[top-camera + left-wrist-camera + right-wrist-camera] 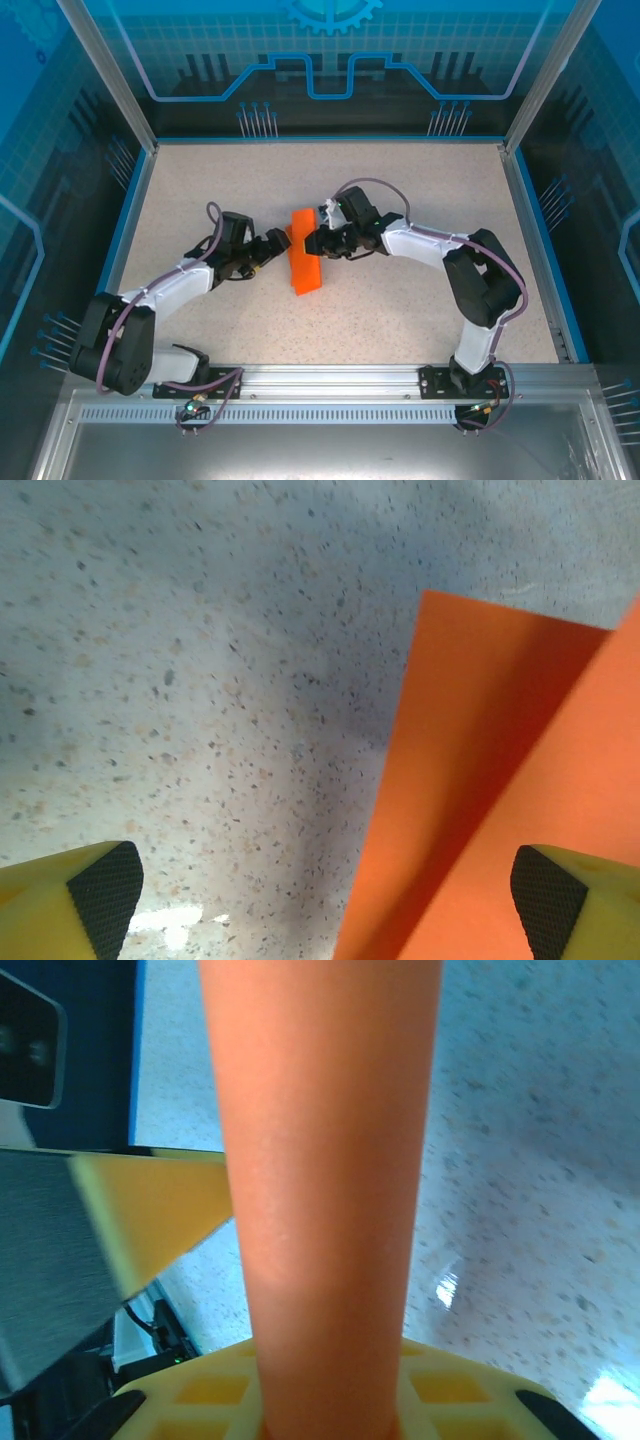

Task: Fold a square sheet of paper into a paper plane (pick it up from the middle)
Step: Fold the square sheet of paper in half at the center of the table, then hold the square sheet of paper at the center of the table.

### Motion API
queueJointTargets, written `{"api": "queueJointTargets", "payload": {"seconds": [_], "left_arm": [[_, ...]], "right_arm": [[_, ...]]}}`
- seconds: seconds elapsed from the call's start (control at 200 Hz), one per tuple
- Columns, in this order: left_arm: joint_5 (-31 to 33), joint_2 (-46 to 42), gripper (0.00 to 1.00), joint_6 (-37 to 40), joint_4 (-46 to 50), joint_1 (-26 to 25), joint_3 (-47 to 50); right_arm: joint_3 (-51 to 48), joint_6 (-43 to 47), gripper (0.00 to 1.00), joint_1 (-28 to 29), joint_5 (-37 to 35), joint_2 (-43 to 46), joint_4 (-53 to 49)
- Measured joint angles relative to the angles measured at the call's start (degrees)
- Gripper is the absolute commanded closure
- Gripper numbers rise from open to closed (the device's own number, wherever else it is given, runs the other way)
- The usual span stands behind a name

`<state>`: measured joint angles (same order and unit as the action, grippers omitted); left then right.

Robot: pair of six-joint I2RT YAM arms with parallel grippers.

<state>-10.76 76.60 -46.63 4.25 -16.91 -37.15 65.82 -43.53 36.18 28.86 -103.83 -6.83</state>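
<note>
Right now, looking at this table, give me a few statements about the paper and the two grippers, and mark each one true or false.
1. The paper is orange. True.
2. The left gripper is shut on the paper. False: it is open, with the paper lying at its right side.
3. The paper sits near the middle of the table, between the two grippers. True.
4. The paper is a flat, open square. False: it is folded into a narrow strip, one layer over another.
5. The right gripper hangs near the table's right edge, far from the paper. False: it is at the paper's far end and looks shut on it.
</note>
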Motion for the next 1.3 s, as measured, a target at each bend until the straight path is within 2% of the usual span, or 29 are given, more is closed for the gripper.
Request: {"api": "queueJointTargets", "payload": {"seconds": [0.12, 0.27, 0.405, 0.54, 0.6, 0.705, 0.905, 1.015, 1.185, 1.3], "left_arm": [[0.4, 2.2, 0.01, 0.0, -0.3, -1.8, -0.3], [0.5, 4.2, 0.02, -0.1, -0.7, -3.0, -1.0], [0.4, 4.4, 0.03, -1.1, -2.0, -3.4, -1.0], [-0.2, 4.7, 0.09, -2.5, -4.2, -3.6, -1.0], [-1.5, 5.5, 0.14, -3.2, -6.0, -3.6, -1.0], [-4.3, 7.9, 0.28, -4.6, -9.4, -3.7, -1.0], [-10.6, 14.3, 0.61, -7.5, -17.1, -4.5, -2.0], [-12.8, 18.2, 0.75, -7.6, -19.1, -6.1, -4.8], [-14.6, 23.3, 0.9, -8.5, -21.6, -9.2, -8.7], [-14.6, 26.4, 0.95, -9.0, -21.7, -10.2, -9.9]], "right_arm": [[-0.7, 1.4, 0.67, -0.2, -2.3, -0.7, -3.0], [-0.5, 4.9, 0.53, -0.2, -7.0, -1.2, -7.5], [0.6, 8.5, 0.48, -0.2, -12.2, -2.7, -12.4], [1.7, 11.8, 0.44, -0.2, -17.4, -3.2, -16.7], [2.0, 12.7, 0.43, -0.2, -19.1, -3.2, -17.8], [2.2, 14.1, 0.42, -0.2, -21.0, -3.2, -19.1], [2.2, 16.2, 0.45, -0.3, -22.7, -3.5, -20.7], [2.2, 17.1, 0.46, -0.6, -22.7, -3.8, -20.9], [2.2, 17.7, 0.47, -1.3, -22.3, -4.5, -20.9], [2.2, 17.8, 0.48, -1.4, -21.9, -4.5, -20.9]]}}
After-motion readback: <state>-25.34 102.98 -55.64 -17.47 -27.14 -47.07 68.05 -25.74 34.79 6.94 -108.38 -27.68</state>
